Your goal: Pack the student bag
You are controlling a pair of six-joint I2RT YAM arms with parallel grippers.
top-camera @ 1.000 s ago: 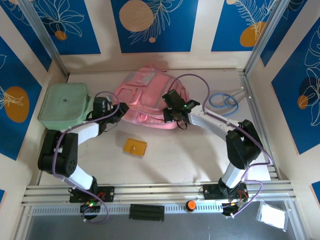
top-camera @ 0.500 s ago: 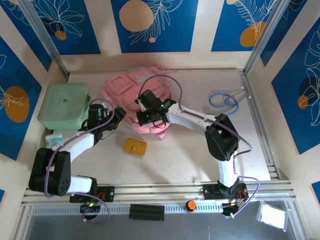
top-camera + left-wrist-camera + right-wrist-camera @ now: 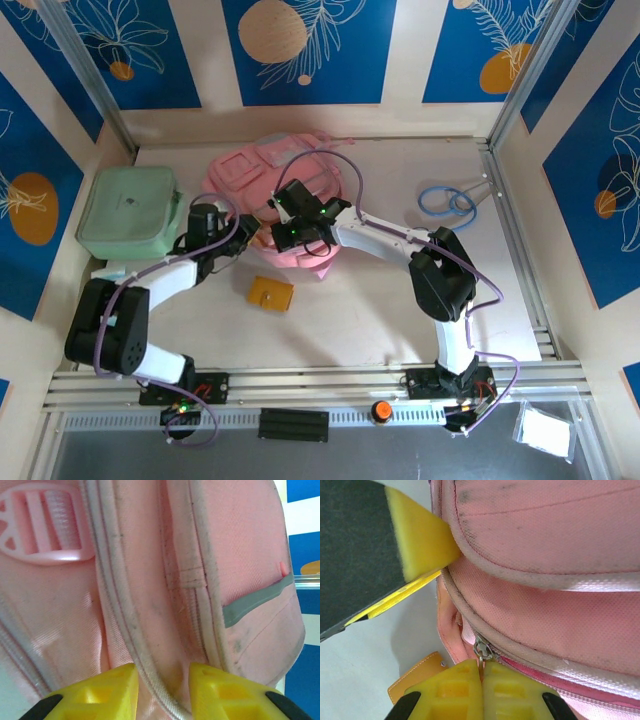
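Note:
The student bag (image 3: 245,175), pink with pale piped seams, lies at the back middle of the table. My left gripper (image 3: 250,226) is at its near left edge. In the left wrist view the yellow fingers (image 3: 116,687) are closing around a fold of pink fabric and piping (image 3: 150,680). My right gripper (image 3: 273,237) sits close beside it, at the bag's near edge. Its fingers (image 3: 506,690) are shut on the metal zipper pull (image 3: 483,651), next to the bag's zip line (image 3: 560,672).
A mint green zip case (image 3: 128,212) lies left of the bag, by the left wall. An orange-brown wallet (image 3: 270,293) lies on the table just in front of both grippers. A blue cable loop (image 3: 447,200) rests at the back right.
The right gripper has moved left along the bag's near edge with the pull in it, and the bag has shifted left. The left fingers have narrowed onto the bag's fabric.

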